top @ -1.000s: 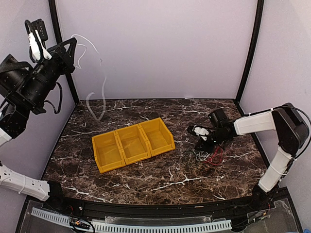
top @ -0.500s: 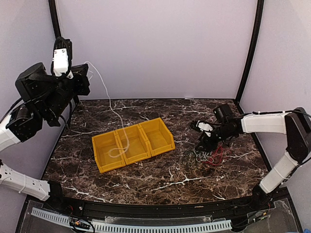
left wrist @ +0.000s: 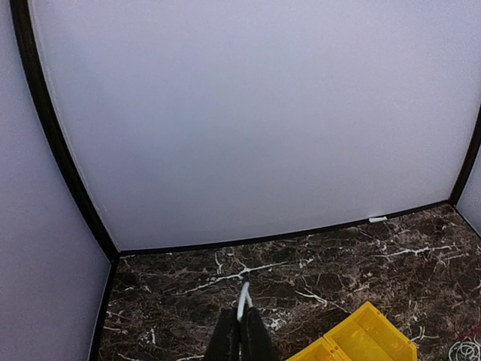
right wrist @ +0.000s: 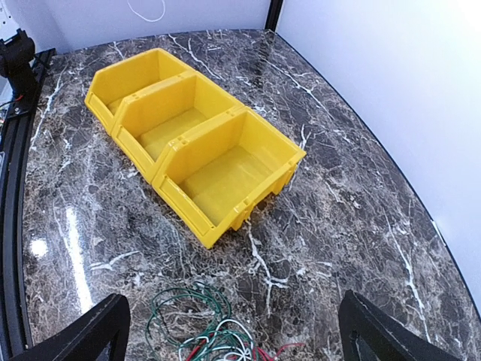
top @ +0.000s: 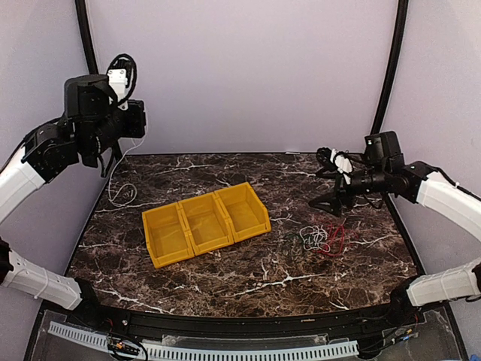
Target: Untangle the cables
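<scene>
My left gripper (left wrist: 242,320) is raised at the far left and shut on a thin white cable (left wrist: 244,299). That cable hangs down the left side and ends in a small loop in the air, also seen far off in the right wrist view (right wrist: 146,13). A loose tangle (top: 319,239) of green (right wrist: 188,301), white and red (top: 335,241) wires lies right of centre. My right gripper (top: 328,180) hovers above and behind the tangle, open, with nothing between its fingers (right wrist: 83,335).
A row of three joined yellow bins (top: 207,222) sits mid-table, angled, all empty (right wrist: 195,128). The dark marble table (top: 248,274) is bounded by pale walls and black corner posts (top: 387,75).
The left arm came lower, the white cable's tail swinging over the table's left side. The right gripper opened wide and lifted off the tangle.
</scene>
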Robot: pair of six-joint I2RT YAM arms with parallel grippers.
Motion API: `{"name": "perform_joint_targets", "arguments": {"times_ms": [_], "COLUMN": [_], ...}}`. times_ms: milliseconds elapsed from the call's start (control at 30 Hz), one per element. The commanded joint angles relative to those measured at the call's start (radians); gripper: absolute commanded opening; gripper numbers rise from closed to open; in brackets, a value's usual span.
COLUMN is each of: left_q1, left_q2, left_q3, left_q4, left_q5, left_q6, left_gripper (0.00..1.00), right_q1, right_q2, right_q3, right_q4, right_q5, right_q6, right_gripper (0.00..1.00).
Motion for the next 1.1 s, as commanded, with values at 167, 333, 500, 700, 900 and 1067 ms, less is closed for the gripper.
{"name": "perform_joint_targets", "arguments": {"times_ms": [167,333,500,700,900,1067], "left_q1": [0.031,0.101,0.111,0.111,0.111,0.111], "left_q2": [0.143,0.181,0.228,0.204,0.198,0.162], "left_q3": [0.213,0.274,0.401,0.427,0.449,0.397], "left_q4": [-0.224,-0.363,-0.536,-0.605,-0.695,-0.720], "left_q5": [0.111,0.227,0.323,0.377,0.387,0.342], "left_q6": [-0.016,-0.096,-0.135,-0.175,-0.213,-0.235], "left_gripper": [0.00,0.00,0.00,0.00,0.00,0.00], "right_q1": [-0.016,-0.018,-0.018,-0.018,-0.018,-0.018], "right_q2": [-0.064,-0.056,-0.029,0.001,0.011,0.009], "right_q3": [-0.232,-0.241,-0.245,-0.237,-0.230,-0.232], "right_q4": [0.188,0.204,0.204,0.188,0.182,0.181], "right_q5": [-0.041,-0.021,-0.022,-0.044,-0.037,-0.032], "right_q6": [0.039,0.045,0.044,0.039,0.038,0.037], "right_gripper": [0.99,0.99,0.99,0.99,0.97,0.98]}}
